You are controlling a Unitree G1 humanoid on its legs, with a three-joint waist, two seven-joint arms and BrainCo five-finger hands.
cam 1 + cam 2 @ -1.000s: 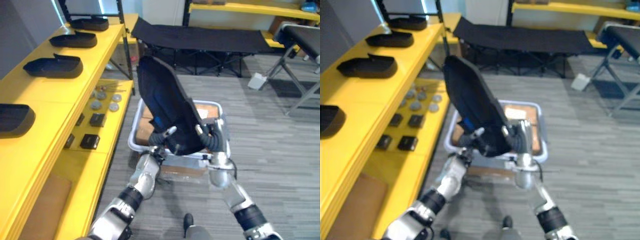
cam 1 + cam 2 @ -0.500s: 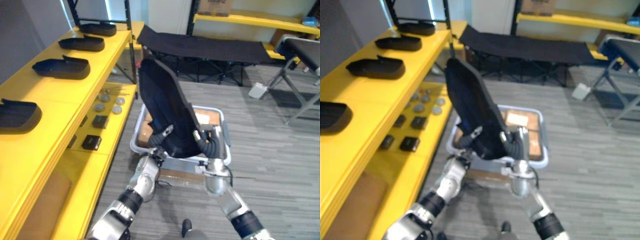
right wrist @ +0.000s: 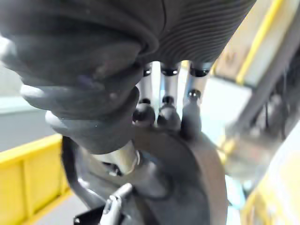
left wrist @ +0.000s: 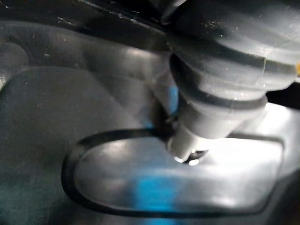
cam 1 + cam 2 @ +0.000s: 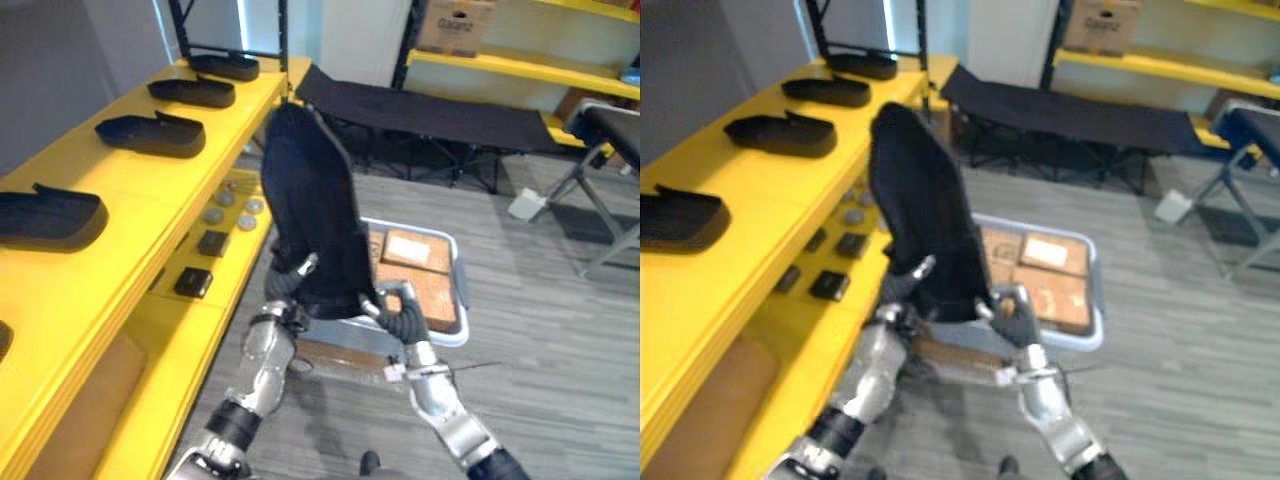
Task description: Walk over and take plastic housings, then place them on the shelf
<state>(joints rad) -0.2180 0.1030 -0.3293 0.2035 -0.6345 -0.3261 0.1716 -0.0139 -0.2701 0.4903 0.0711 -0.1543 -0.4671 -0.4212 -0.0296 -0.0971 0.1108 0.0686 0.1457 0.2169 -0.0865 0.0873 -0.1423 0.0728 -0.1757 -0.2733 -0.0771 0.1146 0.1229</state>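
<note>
Up between the fingers of left hand point(image 5: 291, 283) and right hand point(image 5: 396, 306), curled round its bottom rim, the big black plastic housing point(image 5: 310, 210) looks top-heavy, so that low grip could let it tip.

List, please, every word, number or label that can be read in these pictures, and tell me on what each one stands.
No text can be read for certain.
Dark print on the cardboard box on the far yellow shelf: too blurred to read.
The white label on a carton in the grey crate: too small to read.
The black plastic housing: no text visible on it.
</note>
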